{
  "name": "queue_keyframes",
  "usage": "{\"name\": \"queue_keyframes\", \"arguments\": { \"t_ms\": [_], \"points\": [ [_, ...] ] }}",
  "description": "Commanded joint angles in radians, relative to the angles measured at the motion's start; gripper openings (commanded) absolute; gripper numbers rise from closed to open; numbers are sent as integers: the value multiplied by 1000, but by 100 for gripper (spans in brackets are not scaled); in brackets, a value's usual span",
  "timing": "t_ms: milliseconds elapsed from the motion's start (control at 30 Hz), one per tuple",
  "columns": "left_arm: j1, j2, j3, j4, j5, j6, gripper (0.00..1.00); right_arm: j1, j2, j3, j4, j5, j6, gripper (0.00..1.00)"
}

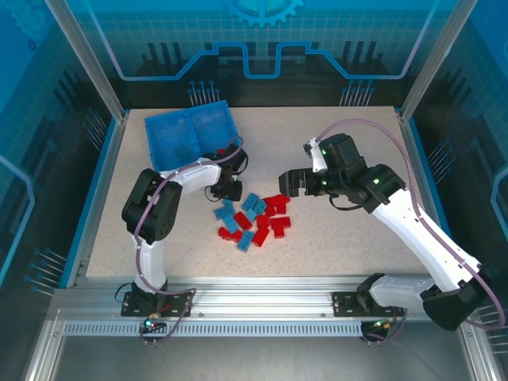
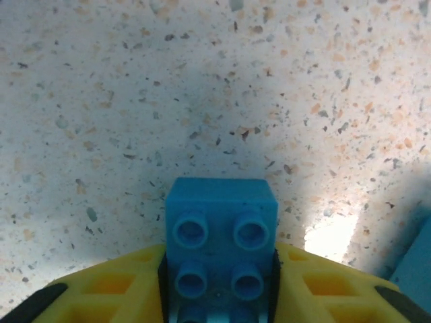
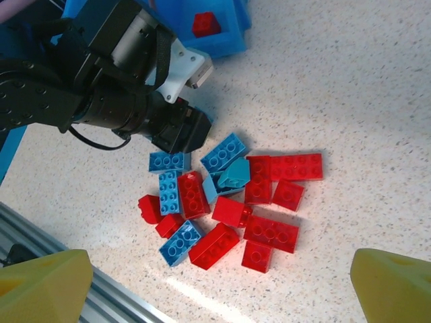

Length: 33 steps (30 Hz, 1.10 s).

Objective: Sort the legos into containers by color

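1. Top external: the legos (image 1: 254,218) sat in one mixed red/blue pile mid-table (image 1: 357,254). The tray (image 1: 151,139) lay far-left, apart from the pile. The left gripper (image 1: 228,190) was down at the pile's far-left edge. The right gripper (image 1: 287,182) hung by the pile's far-right edge, touching nothing.
2. Left wrist: the jaws were clamped on a blue brick (image 2: 221,222), pads against its two long flanks and studs facing the camera (the front half stuck out past the fingertips). Couldn't tell whether it was off the table.
3. Right wrist: the right jaws stood wide apart with nothing between them and the pile below. One red brick (image 3: 205,23) already lay in the tray (which compartment, couldn't tell).
4. Handling, my read:
   - The bricks look light, rigid and hard plastic with smooth sides, so they won't crush but could slip or twist out of a grip.
   - Take each one across two flat opposite flanks, centred, not on the studs or a corner.
   - The pile was tight, with several pieces touching or leaning, so edge pieces are the easy picks. A neighbour could get dragged along.
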Motion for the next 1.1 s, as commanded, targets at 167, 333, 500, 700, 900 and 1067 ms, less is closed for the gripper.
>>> {"name": "queue_keyframes", "arguments": {
  "t_ms": [167,333,500,700,900,1067],
  "points": [
    [-1,-6,56,-70,-27,-39,29,-7,24,19,5,-57,26,100],
    [-1,-147,110,-109,-48,-66,27,-7,50,75,-10,-44,4,100],
    [58,-255,215,-167,-126,-89,25,-7,59,90,9,-38,-1,100],
    [249,-203,389,-225,-145,-166,26,-7,83,94,25,-53,11,100],
    [381,3,605,-289,-178,-215,25,-6,86,103,19,-54,20,100],
    [446,176,718,-337,-159,-308,25,-5,72,108,-2,-29,27,100]
  ]
}}
